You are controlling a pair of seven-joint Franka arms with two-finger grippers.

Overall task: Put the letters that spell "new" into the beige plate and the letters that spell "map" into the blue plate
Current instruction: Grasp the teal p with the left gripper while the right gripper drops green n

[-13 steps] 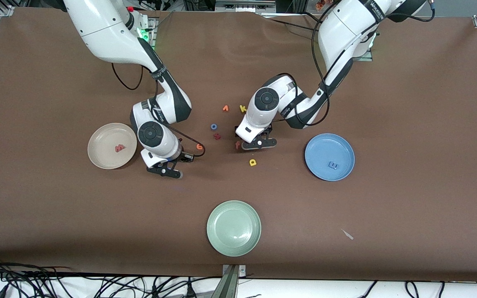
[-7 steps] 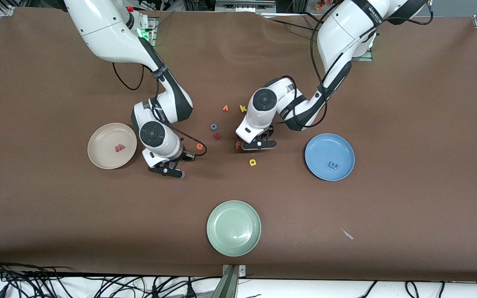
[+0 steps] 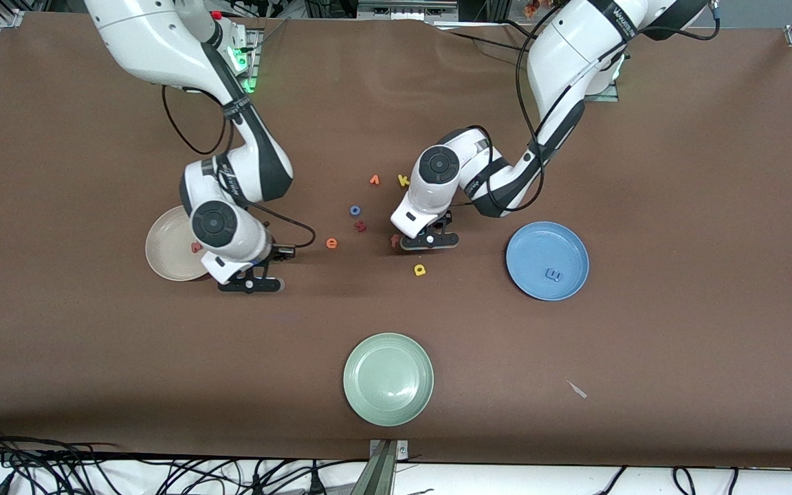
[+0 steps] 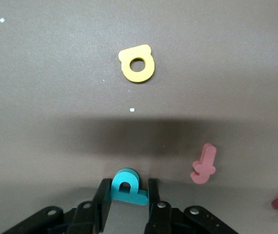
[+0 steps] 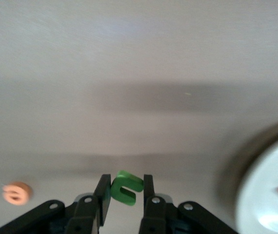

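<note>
Teal p [image 4: 126,187] is gripped by the left pincer [image 4: 126,191], whose fingers [image 4: 104,197] are closed against both its sides. The stem is laid crosswise from finger to finger and the bowl is turned away from the wrist. In the front view this pincer [image 3: 429,240] is seen low over the tabletop [image 3: 678,206], with the yellow a [image 3: 420,269] lying flat at its 6 o'clock and the orange-red f [image 3: 394,240] just beside it at 9 o'clock.

The green n [image 5: 126,188] is clamped in the right pincer [image 5: 124,189], its open side turned toward one finger. That pincer [image 3: 250,284] is held over the tabletop at 4 o'clock off the beige plate [image 3: 166,265]. The pinkish-red w [image 3: 196,247] is seen in that plate, half hidden by the arm. The orange e [image 3: 331,243] lies flat at the plate's 3 o'clock, well apart.

The blue m [image 3: 553,275] is seen in the blue plate [image 3: 516,240], toward 5 o'clock of its middle.
</note>
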